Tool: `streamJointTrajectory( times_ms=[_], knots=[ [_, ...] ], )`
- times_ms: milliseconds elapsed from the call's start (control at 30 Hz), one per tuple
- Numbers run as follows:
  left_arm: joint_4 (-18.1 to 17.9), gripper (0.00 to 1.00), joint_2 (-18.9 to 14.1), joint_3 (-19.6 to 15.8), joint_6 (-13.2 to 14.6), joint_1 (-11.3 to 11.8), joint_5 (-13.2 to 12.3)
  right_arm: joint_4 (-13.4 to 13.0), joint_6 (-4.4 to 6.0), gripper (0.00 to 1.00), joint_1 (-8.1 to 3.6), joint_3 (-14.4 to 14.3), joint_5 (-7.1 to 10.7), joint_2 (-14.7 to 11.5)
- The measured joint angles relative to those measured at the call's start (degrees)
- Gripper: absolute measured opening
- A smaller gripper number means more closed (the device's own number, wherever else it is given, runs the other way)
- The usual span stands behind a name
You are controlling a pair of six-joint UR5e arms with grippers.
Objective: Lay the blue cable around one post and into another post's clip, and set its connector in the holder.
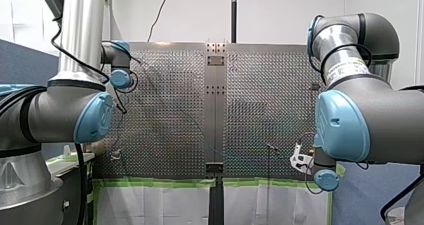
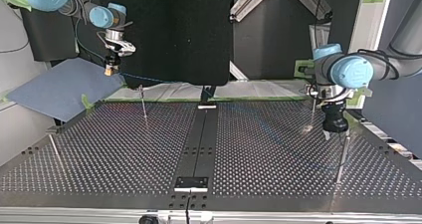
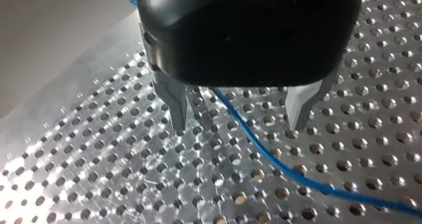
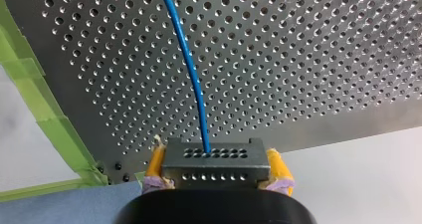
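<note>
While my right hand (image 4: 216, 161) clamps the connector (image 4: 215, 165), my left hand (image 3: 239, 127) gapes over the blue cable (image 3: 259, 144).

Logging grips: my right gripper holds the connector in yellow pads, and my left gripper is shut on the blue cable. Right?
Not the left one. The left wrist view shows the left gripper open, jaws apart, with the cable running free between them. The right gripper does hold the connector in yellow pads.

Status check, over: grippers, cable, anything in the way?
Left gripper open, straddling blue cable over table. Right gripper shut on connector, raised. No obstruction seen.
</note>
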State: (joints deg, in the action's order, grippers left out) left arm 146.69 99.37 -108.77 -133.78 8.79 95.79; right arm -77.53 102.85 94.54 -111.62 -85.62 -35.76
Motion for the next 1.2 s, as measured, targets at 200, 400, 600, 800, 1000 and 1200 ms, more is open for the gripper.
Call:
streamJointTrajectory(
  times_ms=[200,400,600,800,1000,1200],
  knots=[
    [0.2,1.00,-1.5,-0.1,-0.1,-0.3,0.8,0.0,0.00,0.00,0.01,0.0,0.00,0.0],
    [0.9,1.00,-2.4,-0.9,0.0,-0.7,1.0,0.0,-0.01,0.00,0.05,0.0,0.00,0.0],
    [0.8,1.00,-4.8,-3.4,0.0,-0.5,0.1,0.1,-0.07,0.00,0.08,0.0,0.00,0.0],
    [0.0,1.00,-7.7,-6.3,0.2,0.0,-1.1,0.0,-0.01,0.00,0.15,0.0,0.00,0.0],
    [1.7,1.00,-10.7,-9.4,0.5,0.3,-3.2,0.2,0.00,0.00,0.16,0.3,0.00,0.0],
    [4.5,1.00,-13.6,-10.8,2.8,0.4,-5.1,0.3,0.00,0.00,0.16,0.3,0.00,0.0]
  ],
)
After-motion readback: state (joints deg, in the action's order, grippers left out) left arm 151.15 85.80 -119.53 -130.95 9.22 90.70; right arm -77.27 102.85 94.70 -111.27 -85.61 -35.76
